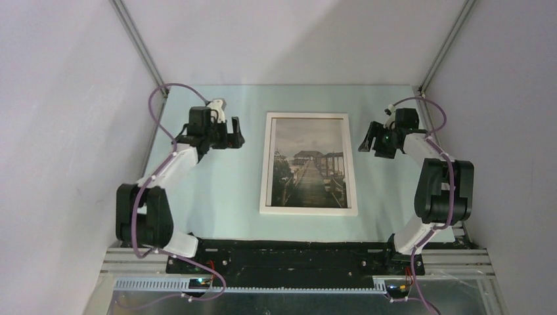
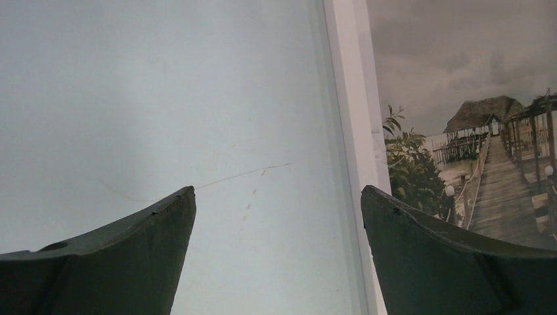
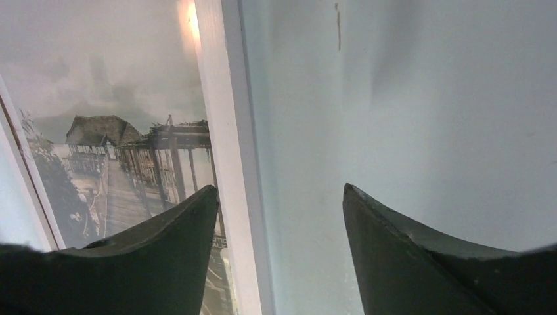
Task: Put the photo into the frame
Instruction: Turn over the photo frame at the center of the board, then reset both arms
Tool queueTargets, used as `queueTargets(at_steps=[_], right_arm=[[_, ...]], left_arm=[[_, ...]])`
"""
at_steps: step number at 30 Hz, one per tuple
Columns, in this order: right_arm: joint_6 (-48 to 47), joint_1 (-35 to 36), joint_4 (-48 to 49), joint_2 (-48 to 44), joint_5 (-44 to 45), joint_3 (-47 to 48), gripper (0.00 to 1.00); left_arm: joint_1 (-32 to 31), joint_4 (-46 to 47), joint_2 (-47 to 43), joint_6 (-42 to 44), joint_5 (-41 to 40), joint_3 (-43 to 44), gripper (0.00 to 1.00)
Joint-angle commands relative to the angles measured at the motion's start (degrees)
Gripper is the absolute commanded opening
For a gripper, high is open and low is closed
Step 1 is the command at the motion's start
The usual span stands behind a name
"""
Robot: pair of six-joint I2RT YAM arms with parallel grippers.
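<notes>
1. Your left gripper (image 1: 235, 139) hung left of the narrow white frame (image 1: 309, 210), jaws wide apart, empty.
2. Frame lay flat on pale green table (image 1: 210, 190), grey-brown pier photo (image 1: 309, 164) inside.
3. Your right gripper (image 1: 369, 142) hung right of it, jaws apart, empty.

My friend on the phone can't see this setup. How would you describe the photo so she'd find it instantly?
Start at the pale green table. A white frame lies flat at its centre, and the photo sits inside it. It is the only picture there: a grey-brown boardwalk leading to thatched huts.
</notes>
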Motion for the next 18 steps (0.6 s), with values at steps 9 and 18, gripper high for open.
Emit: queueTargets(at_steps=[9, 18], right_arm=[[-8.6, -5.7, 3.0, -11.3, 6.4, 1.1, 0.98], [-9.7, -7.7, 0.9, -16.0, 8.0, 1.1, 0.99]], left_arm=[[7.5, 2.8, -16.9, 1.6, -3.5, -5.7, 1.0], [8.2, 8.5, -24.9, 2.1, -10.4, -10.5, 1.0]])
